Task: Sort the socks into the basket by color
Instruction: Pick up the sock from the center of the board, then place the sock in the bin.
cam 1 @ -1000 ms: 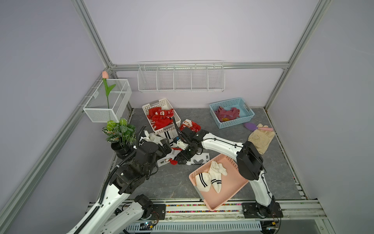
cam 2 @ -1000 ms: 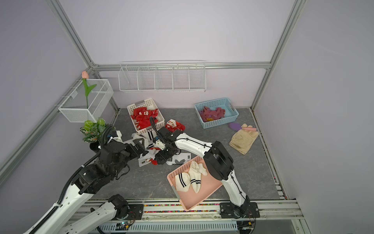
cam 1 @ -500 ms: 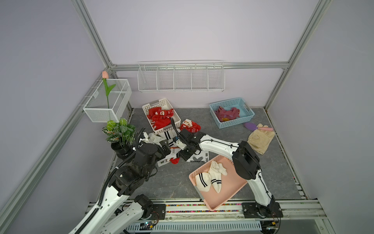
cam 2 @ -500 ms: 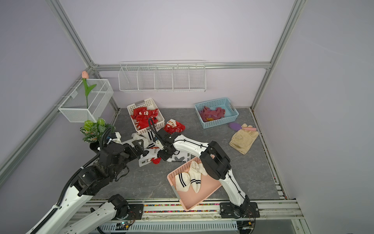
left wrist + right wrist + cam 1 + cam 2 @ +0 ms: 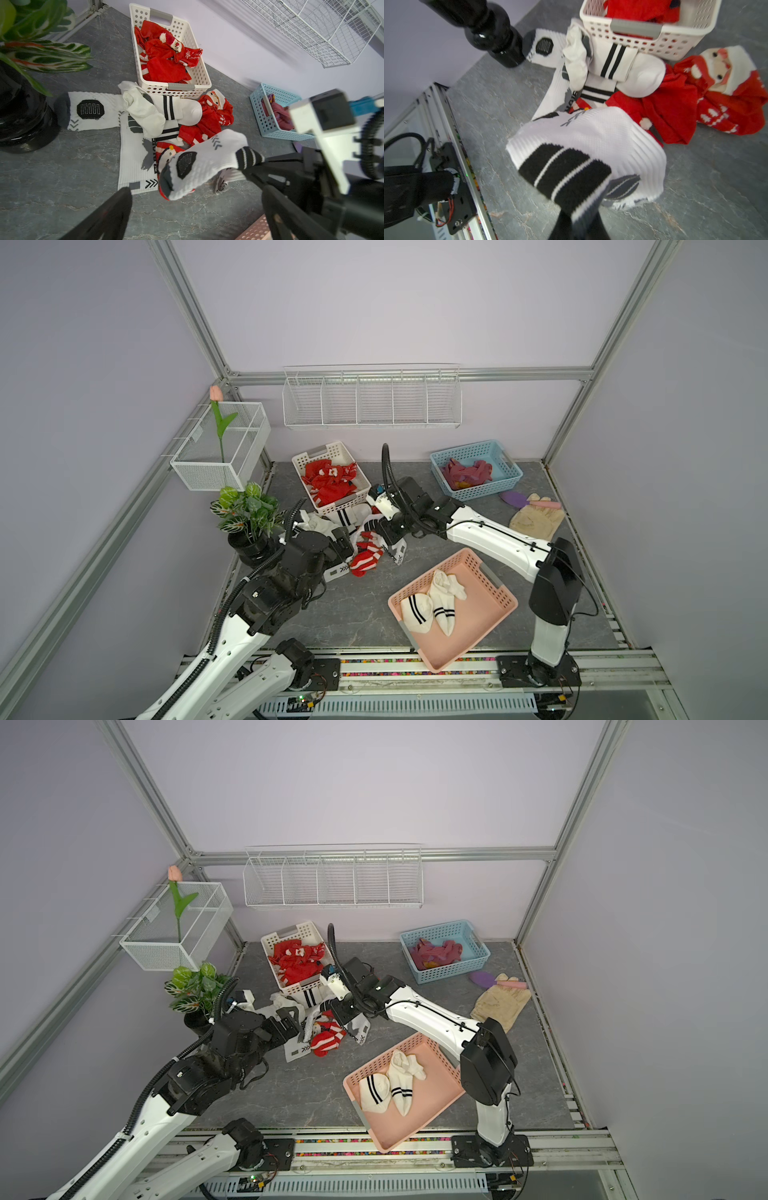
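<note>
Because the right gripper (image 5: 577,225) bites the cuff from below, its fingertips are buried in fabric and blurred in the right wrist view. Its jaws are clamped together on a white sock (image 5: 591,135). That sock is ribbed knit with a black, white-lined cuff band and grey chevrons. It hangs lifted over the pile (image 5: 158,116) toward the table's (image 5: 62,176) left edge, covering most of a red sock (image 5: 167,150). In both top views the gripper's body hides most of it. Flat and crumpled white socks and plush red Santa ones form the pile, which touches the perforated white basket (image 5: 198,76) of red socks. The left gripper (image 5: 196,192) stands wide apart, holding nothing, its fingers cut off by the frame. A pink basket (image 5: 471,628) at the front edge holds white socks, and a blue basket (image 5: 478,490) at the back holds purple ones.
</note>
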Tool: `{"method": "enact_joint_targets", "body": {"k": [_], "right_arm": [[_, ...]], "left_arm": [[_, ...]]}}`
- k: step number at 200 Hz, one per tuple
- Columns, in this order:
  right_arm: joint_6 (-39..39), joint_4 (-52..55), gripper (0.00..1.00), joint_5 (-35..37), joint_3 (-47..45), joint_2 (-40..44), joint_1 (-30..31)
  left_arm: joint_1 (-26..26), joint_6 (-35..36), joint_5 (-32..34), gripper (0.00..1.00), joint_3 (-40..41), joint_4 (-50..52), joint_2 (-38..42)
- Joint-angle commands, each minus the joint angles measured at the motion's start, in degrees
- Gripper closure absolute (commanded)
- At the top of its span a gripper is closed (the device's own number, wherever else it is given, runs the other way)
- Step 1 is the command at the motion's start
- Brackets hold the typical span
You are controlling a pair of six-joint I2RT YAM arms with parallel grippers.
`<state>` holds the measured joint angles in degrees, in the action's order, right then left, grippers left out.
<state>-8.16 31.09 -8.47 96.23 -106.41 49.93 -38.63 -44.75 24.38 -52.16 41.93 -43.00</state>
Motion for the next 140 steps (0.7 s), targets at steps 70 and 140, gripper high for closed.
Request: {"method": "enact_joint_targets", "body": {"k": [70,140], "right_arm": [[-0.45,-1.5,0.93,-7.39,-10.22,20.99,-2.52],[1.03,10.87,0.93,-1.86,-21.35,39.72,-3.84]], "left_arm": [[0.31,2.1,-0.69,0.0,-4.21,1.0,-6.13],[0.8,4.13,-3.09,0.0,-7.5,-0.57,-12.43]]}}
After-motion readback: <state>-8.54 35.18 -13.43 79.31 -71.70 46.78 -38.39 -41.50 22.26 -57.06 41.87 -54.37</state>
